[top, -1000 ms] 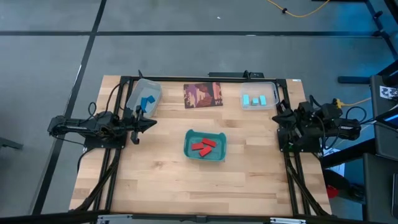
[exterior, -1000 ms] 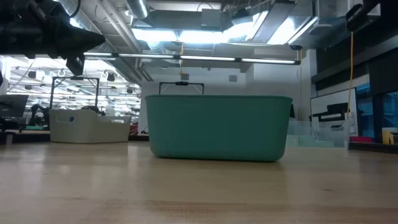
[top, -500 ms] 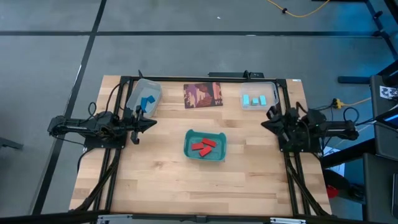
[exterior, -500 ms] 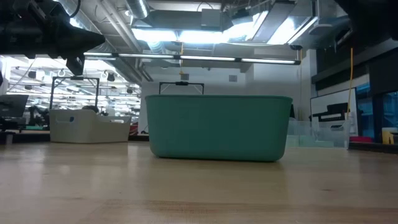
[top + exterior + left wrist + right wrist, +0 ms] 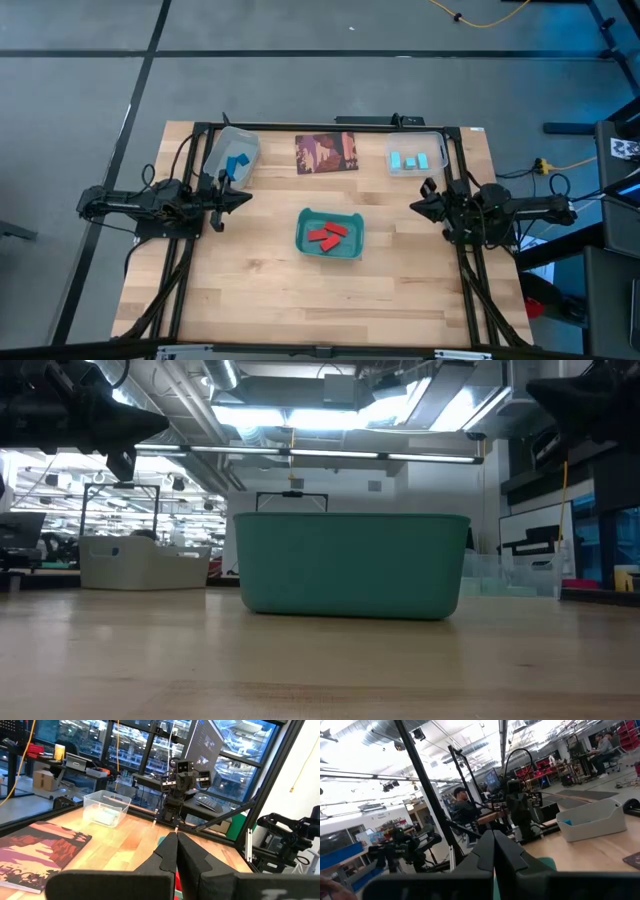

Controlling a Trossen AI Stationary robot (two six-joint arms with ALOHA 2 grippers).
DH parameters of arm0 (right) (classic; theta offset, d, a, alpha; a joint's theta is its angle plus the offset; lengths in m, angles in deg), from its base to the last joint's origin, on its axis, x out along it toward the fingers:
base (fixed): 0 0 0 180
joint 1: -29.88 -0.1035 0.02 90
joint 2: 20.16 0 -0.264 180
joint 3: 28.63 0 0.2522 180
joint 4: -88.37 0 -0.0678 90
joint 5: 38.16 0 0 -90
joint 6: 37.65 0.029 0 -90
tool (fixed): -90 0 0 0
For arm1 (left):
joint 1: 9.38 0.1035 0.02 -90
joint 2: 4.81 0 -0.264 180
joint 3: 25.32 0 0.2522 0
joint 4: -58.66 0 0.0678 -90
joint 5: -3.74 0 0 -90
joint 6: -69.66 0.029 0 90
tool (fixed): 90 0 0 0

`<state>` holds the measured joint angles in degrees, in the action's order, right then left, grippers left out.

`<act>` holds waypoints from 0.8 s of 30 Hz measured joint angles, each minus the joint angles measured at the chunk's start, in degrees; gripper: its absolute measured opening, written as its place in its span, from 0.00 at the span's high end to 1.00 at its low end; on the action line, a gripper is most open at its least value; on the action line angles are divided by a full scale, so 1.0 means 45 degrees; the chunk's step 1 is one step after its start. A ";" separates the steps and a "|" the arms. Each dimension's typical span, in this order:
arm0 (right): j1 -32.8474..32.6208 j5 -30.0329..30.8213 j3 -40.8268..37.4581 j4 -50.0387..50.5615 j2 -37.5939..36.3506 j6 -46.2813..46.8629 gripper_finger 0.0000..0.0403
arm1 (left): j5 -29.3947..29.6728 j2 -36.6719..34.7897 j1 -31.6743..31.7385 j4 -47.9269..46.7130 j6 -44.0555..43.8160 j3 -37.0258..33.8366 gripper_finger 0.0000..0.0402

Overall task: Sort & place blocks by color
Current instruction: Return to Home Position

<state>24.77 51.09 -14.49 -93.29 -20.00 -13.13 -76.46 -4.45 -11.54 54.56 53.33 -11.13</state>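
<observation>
Red blocks (image 5: 326, 235) lie flat in the teal tray (image 5: 302, 238) at mid-table. Dark blue blocks (image 5: 236, 163) sit in a light grey bin (image 5: 225, 141) at the far left. Light cyan blocks (image 5: 410, 160) rest in a clear bin (image 5: 418, 170) at the far right. My left gripper (image 5: 246, 198) hovers shut near the blue-block bin, left of the tray; its fingers (image 5: 170, 851) meet. My right gripper (image 5: 414, 207) hangs shut to the right of the tray, nearer than the cyan bin, with its fingers (image 5: 487, 847) closed. Neither touches anything.
A brownish-red printed card (image 5: 326, 152) lies flat at the far edge between the two bins. A black frame (image 5: 330, 124) runs along the far edge and both sides. Bare wood spreads across the near half (image 5: 320, 295). A person (image 5: 462, 810) sits in the room beyond.
My right arm has reached out from the table's right edge toward the left, bringing its gripper closer to the teal tray. In the low view it has come into sight at the upper right.
</observation>
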 joint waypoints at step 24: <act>-0.0005 -0.0098 0.0000 0.3221 0.0012 -0.1546 1.00 | -0.0005 0.0000 -0.0002 0.0002 -0.0002 0.0000 1.00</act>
<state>24.75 50.65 -14.49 -78.80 -19.95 -20.09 -76.48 -4.45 -11.55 54.57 53.32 -11.13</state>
